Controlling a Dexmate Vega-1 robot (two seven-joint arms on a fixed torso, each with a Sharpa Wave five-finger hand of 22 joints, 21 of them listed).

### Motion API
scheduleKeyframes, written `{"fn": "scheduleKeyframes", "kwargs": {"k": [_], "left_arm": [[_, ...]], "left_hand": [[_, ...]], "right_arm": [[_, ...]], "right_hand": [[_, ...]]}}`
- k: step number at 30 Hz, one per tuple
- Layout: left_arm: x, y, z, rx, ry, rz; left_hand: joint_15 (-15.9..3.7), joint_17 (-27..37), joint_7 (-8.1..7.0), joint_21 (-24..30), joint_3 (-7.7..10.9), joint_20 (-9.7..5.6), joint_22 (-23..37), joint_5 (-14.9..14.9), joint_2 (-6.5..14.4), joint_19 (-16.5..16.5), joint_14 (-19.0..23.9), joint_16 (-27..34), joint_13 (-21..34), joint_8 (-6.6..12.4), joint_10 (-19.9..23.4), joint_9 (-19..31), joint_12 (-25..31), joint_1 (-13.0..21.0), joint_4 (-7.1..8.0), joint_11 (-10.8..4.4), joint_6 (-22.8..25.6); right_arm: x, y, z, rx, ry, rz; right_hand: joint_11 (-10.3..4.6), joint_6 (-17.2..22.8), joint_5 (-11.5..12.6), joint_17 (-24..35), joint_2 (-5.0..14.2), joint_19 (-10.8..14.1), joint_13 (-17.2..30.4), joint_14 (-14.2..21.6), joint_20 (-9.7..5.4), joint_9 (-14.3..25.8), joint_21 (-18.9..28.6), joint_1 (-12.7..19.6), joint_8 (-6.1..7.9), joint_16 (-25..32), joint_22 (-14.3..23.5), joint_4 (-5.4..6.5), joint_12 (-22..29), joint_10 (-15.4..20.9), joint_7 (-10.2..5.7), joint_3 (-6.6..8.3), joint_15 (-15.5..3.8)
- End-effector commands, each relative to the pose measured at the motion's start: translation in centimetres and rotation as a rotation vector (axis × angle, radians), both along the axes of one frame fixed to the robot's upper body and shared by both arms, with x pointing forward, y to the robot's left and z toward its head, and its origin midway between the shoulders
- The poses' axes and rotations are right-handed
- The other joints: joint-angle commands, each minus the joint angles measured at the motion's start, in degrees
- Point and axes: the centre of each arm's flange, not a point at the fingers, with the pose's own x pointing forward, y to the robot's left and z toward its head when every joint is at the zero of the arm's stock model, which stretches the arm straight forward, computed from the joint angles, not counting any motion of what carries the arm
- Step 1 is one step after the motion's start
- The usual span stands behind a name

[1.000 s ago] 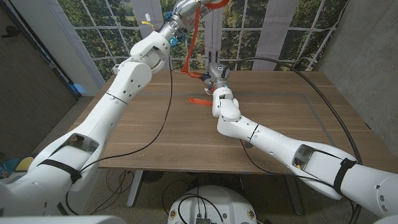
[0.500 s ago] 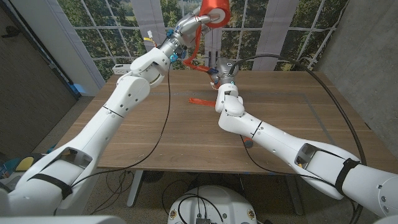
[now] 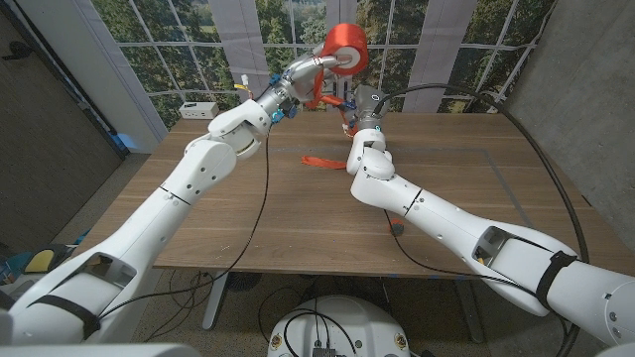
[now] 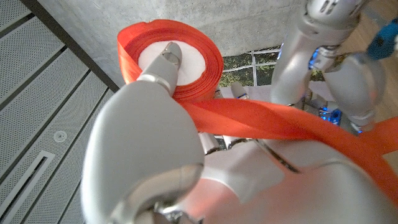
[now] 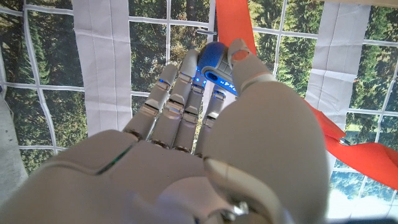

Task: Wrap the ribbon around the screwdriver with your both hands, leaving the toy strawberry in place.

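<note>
— Currently on the list?

— One roll of red-orange ribbon on a white core [image 3: 344, 48], gripped by the left hand [image 3: 316, 71], raised above the far edge of the wooden table [image 3: 298, 213]. In the left wrist view the roll [image 4: 169, 62] sits at that hand's fingertips, one finger [image 4: 163, 61] pressed against the white core, and a band of ribbon crosses over the palm side of the hand.

— Loose ribbon?

— One tail runs from the roll towards the right hand [image 3: 362, 114]; one short end of ribbon [image 3: 322, 162] lies on the table just beside the right wrist.

— Screwdrivers?

— One, with a blue rounded handle [image 5: 214, 70], clasped in the right hand, fingers [image 5: 180, 93] curled about it. A strip of ribbon rises from behind the handle and another strip passes beside the thumb.

— Anything hard to read?

— The screwdriver's shaft is hidden by the hand. Whether ribbon is already turned round it cannot be told. Ribbon hides part of the left hand's grip in the wrist view.

— Hands, then?

— Two, both holding: left on the roll, right on the screwdriver, close together.
</note>
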Motion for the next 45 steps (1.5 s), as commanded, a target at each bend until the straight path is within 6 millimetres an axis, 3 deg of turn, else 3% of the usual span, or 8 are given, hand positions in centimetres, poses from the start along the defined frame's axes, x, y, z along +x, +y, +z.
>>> {"fn": "scheduleKeyframes", "kwargs": {"k": [1, 9, 11, 19, 33, 45], "left_arm": [[2.1, 0.2, -4.3, 0.038, 0.115, 0.031], [3.0, 0.7, -6.4, 0.067, 0.128, 0.06], [3.4, 0.8, -7.4, 0.036, 0.168, 0.02], [4.4, 1.1, -9.5, 0.05, 0.197, -0.051], [3.9, 5.4, -11.9, -0.087, 0.217, 0.02], [3.5, 7.9, -13.1, -0.222, 0.23, 0.078]], "left_hand": [[-6.63, 0.23, 6.88, 0.33, 2.08, 0.03, 0.18, 0.47, 2.42, -0.03, 0.45, 0.14, 11.02, 4.42, 12.02, 0.27, 8.31, -1.52, 1.96, 2.27, 7.05], [-6.39, 0.19, 6.98, 0.44, 2.11, 0.0, 0.16, 0.49, 2.45, -0.11, 0.47, 0.09, 11.03, 4.37, 12.03, 0.27, 8.29, -1.52, 1.99, 2.26, 6.97], [-6.39, 0.2, 6.99, 0.47, 2.1, -0.05, 0.16, 0.49, 2.46, -0.11, 0.46, 0.1, 11.05, 4.39, 12.02, 0.27, 8.3, -1.53, 2.0, 2.28, 7.02], [-6.23, 0.16, 7.07, 0.55, 2.14, -0.07, 0.15, 0.52, 2.47, -0.26, 0.62, 0.1, 11.05, 4.34, 11.98, 0.28, 8.26, -1.5, 1.99, 2.28, 6.94], [-6.1, 0.17, 7.09, 0.75, 2.16, -0.18, 0.14, 0.56, 2.46, -0.48, 0.85, 0.14, 11.15, 4.38, 11.93, 0.34, 8.26, -1.55, 2.03, 2.24, 7.05], [-6.16, 0.23, 7.06, 0.98, 2.14, -0.28, 0.13, 0.57, 2.48, -0.52, 0.92, 0.16, 11.14, 4.4, 11.99, 0.36, 8.25, -1.58, 2.06, 2.22, 7.15]], "right_arm": [[-0.7, -0.5, 0.8, 0.108, 0.016, 0.111], [-0.5, -1.3, 1.1, 0.185, 0.049, 0.162], [-0.4, -2.1, 1.2, 0.256, 0.094, 0.245], [-0.3, -2.7, 1.4, 0.308, 0.1, 0.255], [-0.4, -4.4, 1.4, 0.41, 0.037, 0.199], [-0.8, -6.1, 0.9, 0.529, -0.046, 0.297]], "right_hand": [[-0.89, 13.65, 0.45, -0.01, 0.4, 0.34, 0.34, 0.94, 0.07, 0.54, 0.26, 0.53, 0.56, 0.23, 0.27, 3.33, 0.32, 10.29, 2.49, 3.98, -2.74], [-0.4, 13.78, 0.5, 0.49, 0.39, 0.35, 0.36, 0.92, 0.26, 0.78, 0.33, 0.83, 0.52, 0.64, 0.28, 3.25, 0.31, 10.49, 2.9, 4.02, -2.37], [-0.4, 13.78, 0.51, 0.53, 0.38, 0.37, 0.37, 0.86, 0.31, 0.83, 0.35, 0.84, 0.5, 0.65, 0.29, 3.27, 0.3, 10.48, 2.97, 4.04, -2.28], [0.14, 13.94, 0.6, 1.11, 0.44, 0.46, 0.45, 0.85, 0.48, 1.12, 0.48, 1.31, 0.5, 1.14, 0.32, 3.16, 0.34, 10.65, 3.42, 4.05, -1.66], [0.43, 14.03, 0.77, 1.8, 0.52, 0.75, 0.59, 0.9, 0.68, 1.54, 0.77, 1.73, 0.37, 1.75, 0.38, 3.2, 0.34, 10.74, 3.96, 4.02, -1.41], [0.58, 13.95, 0.89, 2.18, 0.53, 0.85, 0.82, 0.87, 0.84, 1.96, 0.99, 1.97, 0.21, 2.07, 0.43, 3.26, 0.42, 10.86, 4.13, 4.05, -1.1]]}}
